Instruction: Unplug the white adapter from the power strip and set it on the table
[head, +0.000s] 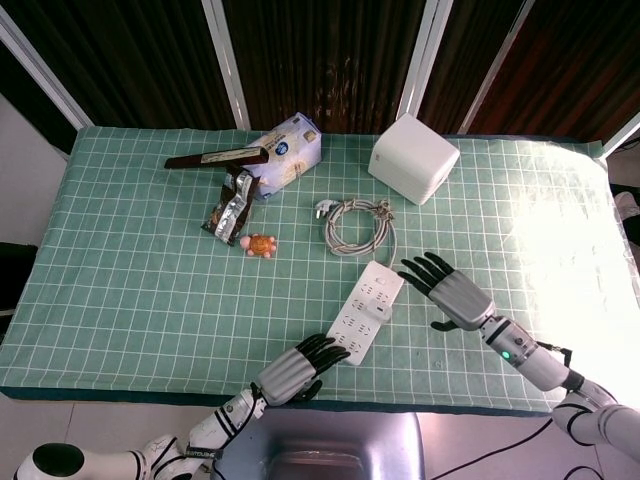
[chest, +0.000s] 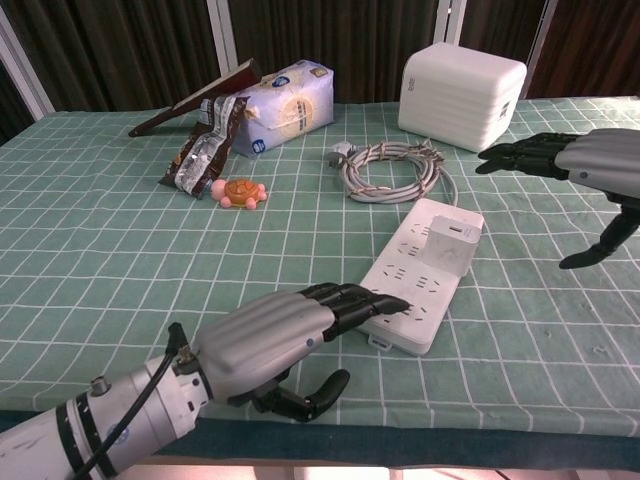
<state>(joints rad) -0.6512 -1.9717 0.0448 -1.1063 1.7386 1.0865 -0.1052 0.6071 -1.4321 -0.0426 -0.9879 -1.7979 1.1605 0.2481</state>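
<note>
Small white adapter (chest: 452, 246) stands plugged into the flat white power strip (chest: 415, 285).
</note>
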